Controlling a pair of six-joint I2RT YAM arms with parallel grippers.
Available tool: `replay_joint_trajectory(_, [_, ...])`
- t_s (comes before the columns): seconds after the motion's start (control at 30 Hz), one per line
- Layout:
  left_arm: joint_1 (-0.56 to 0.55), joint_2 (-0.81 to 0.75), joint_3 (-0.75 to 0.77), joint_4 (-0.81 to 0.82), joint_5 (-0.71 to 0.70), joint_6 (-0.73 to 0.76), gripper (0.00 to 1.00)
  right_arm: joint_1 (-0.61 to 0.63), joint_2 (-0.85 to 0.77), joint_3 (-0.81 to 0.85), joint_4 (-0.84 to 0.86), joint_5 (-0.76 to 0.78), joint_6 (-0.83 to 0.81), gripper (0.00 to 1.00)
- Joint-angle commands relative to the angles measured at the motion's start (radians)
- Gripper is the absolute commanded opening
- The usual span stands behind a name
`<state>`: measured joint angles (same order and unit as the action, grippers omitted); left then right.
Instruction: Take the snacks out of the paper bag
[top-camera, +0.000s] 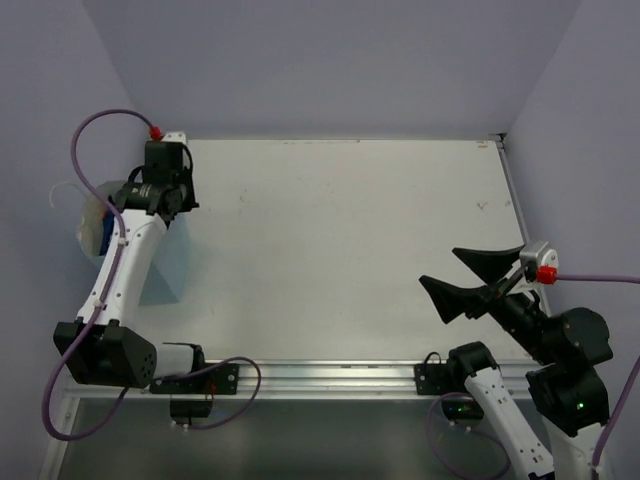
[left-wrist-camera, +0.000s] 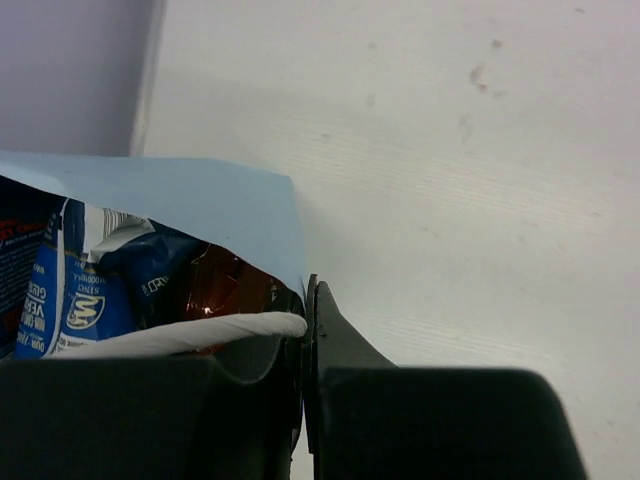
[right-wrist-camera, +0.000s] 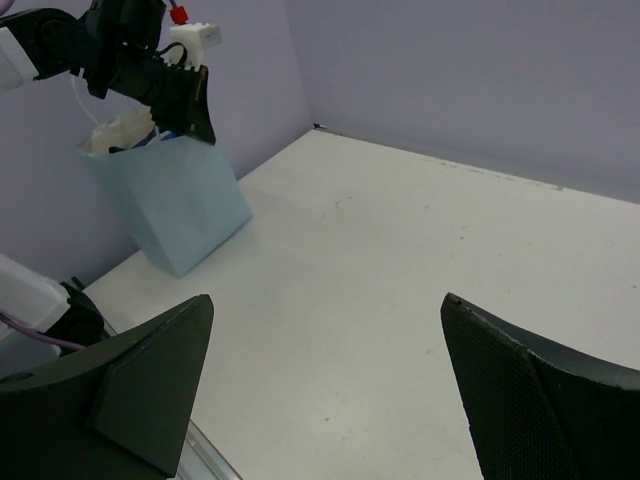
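Looking at the left wrist view, the thing your next move hangs on is that the snacks sit just to the left of the left gripper (left-wrist-camera: 308, 330), inside the wall of the paper bag (left-wrist-camera: 220, 200), not between the fingers. That claw is clenched tight. The bag's rim corner and a white loop handle (left-wrist-camera: 190, 335) run right into the seam between the fingers, so I'd guess you're pinching paper rather than a packet.

The bag stands upright at the left edge of the table (top-camera: 350, 250) with its mouth up. The packets stand more or less on end in it, so their long axis is roughly vertical. A dark packet with red lettering is farthest from the fingers, a blue-white packet is next to it, then a dark blue packet, and a red-orange packet (left-wrist-camera: 235, 285) is just beside the claw.

Your left arm is right on the bag. The right gripper (right-wrist-camera: 326, 300) hangs spread wide and empty, well apart across the table.

What's hard to see:
- Only those four packets show, and I can't tell what lies deeper in the bag.
- From above, the left arm covers the bag's mouth.
- The gripper body blocks the bottom of the wrist view, so you can't see exactly what the fingers have hold of.
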<state>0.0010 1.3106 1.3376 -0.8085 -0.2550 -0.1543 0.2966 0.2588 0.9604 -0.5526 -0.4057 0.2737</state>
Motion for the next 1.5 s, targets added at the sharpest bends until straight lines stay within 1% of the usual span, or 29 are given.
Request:
replay_joint_trajectory(0.0, [-0.174, -0.03, 0.064, 0.04, 0.128, -0.076, 0.0, 0.006, -0.007, 0.009, 0.022, 0.031, -0.016, 0.99])
replay_joint_trajectory(0.03, [-0.235, -0.016, 0.067, 0.04, 0.135, -0.088, 0.0, 0.006, -0.006, 0.012, 0.02, 0.033, -0.018, 0.99])
replay_joint_trajectory(0.1, [-0.298, -0.001, 0.081, 0.038, 0.117, -0.131, 0.0, 0.006, -0.004, 0.02, 0.013, 0.041, -0.022, 0.99])
replay_joint_trajectory(0.13, [-0.368, 0.018, 0.087, 0.038, 0.105, -0.143, 0.0, 0.006, -0.004, 0.024, 0.01, 0.044, -0.024, 0.99])
replay_joint_trajectory(0.2, [-0.436, 0.038, 0.113, 0.042, 0.079, -0.183, 0.0, 0.006, -0.004, 0.026, 0.005, 0.059, -0.028, 0.99])
replay_joint_trajectory(0.23, [-0.505, 0.064, 0.124, 0.042, 0.073, -0.192, 0.0, 0.006, -0.004, 0.028, 0.002, 0.065, -0.03, 0.99])
replay_joint_trajectory(0.33, [-0.611, 0.111, 0.169, 0.038, 0.028, -0.215, 0.0, 0.006, -0.003, 0.031, -0.006, 0.091, -0.034, 0.99])
replay_joint_trajectory(0.4, [-0.631, 0.128, 0.186, 0.035, 0.007, -0.225, 0.02, 0.004, 0.002, 0.034, -0.016, 0.094, -0.041, 0.99])
replay_joint_trajectory(0.5, [-0.648, 0.144, 0.187, 0.042, -0.003, -0.229, 0.12, 0.006, 0.003, 0.038, -0.029, 0.11, -0.045, 0.99])
replay_joint_trajectory(0.53, [-0.654, 0.148, 0.195, 0.042, -0.003, -0.226, 0.17, 0.006, 0.005, 0.04, -0.032, 0.113, -0.045, 0.99])
replay_joint_trajectory(0.57, [-0.656, 0.15, 0.202, 0.037, 0.008, -0.219, 0.29, 0.004, 0.007, 0.038, -0.036, 0.12, -0.045, 0.99])
replay_joint_trajectory(0.6, [-0.657, 0.15, 0.213, 0.023, 0.022, -0.215, 0.34, 0.006, 0.01, 0.043, -0.041, 0.12, -0.045, 0.99])
replay_joint_trajectory(0.63, [-0.657, 0.142, 0.239, 0.017, 0.032, -0.214, 0.44, 0.004, 0.011, 0.047, -0.046, 0.122, -0.045, 0.99])
replay_joint_trajectory(0.7, [-0.659, 0.128, 0.268, -0.01, 0.059, -0.212, 0.57, 0.006, 0.016, 0.063, -0.059, 0.122, -0.045, 0.99])
replay_joint_trajectory(0.73, [-0.659, 0.11, 0.299, -0.02, 0.068, -0.212, 0.68, 0.006, 0.017, 0.066, -0.063, 0.122, -0.047, 0.99])
replay_joint_trajectory(0.8, [-0.659, 0.092, 0.319, -0.046, 0.111, -0.211, 0.77, 0.004, 0.017, 0.074, -0.064, 0.128, -0.045, 0.99])
replay_joint_trajectory(0.83, [-0.659, 0.072, 0.327, -0.053, 0.124, -0.211, 0.85, 0.004, 0.017, 0.077, -0.064, 0.131, -0.044, 0.99])
replay_joint_trajectory(0.9, [-0.659, 0.052, 0.337, -0.084, 0.145, -0.215, 0.92, 0.004, 0.017, 0.083, -0.063, 0.136, -0.039, 0.99])
replay_joint_trajectory(0.93, [-0.661, 0.027, 0.336, -0.09, 0.146, -0.224, 0.98, 0.004, 0.017, 0.086, -0.063, 0.139, -0.039, 0.99])
replay_joint_trajectory(0.97, [-0.659, 0.015, 0.33, -0.095, 0.152, -0.226, 1.0, 0.004, 0.019, 0.087, -0.063, 0.142, -0.039, 0.99])
replay_joint_trajectory(1.13, [-0.659, -0.051, 0.35, -0.147, 0.212, -0.226, 1.0, 0.004, 0.025, 0.098, -0.073, 0.146, -0.039, 0.99])
replay_joint_trajectory(1.2, [-0.659, -0.079, 0.383, -0.181, 0.192, -0.228, 1.0, 0.006, 0.028, 0.104, -0.078, 0.148, -0.041, 0.99])
replay_joint_trajectory(1.33, [-0.648, -0.1, 0.44, -0.27, -0.013, -0.223, 0.97, 0.004, 0.025, 0.104, -0.078, 0.143, -0.036, 0.99])
replay_joint_trajectory(1.37, [-0.636, -0.102, 0.449, -0.302, -0.102, -0.222, 0.96, 0.004, 0.023, 0.104, -0.072, 0.136, -0.034, 0.99])
replay_joint_trajectory(1.43, [-0.547, -0.111, 0.442, -0.301, -0.142, -0.194, 0.95, 0.006, 0.028, 0.103, -0.072, 0.13, -0.034, 0.99])
replay_joint_trajectory(1.47, [-0.505, -0.12, 0.428, -0.267, -0.138, -0.182, 0.95, 0.006, 0.028, 0.103, -0.07, 0.119, -0.034, 0.99])
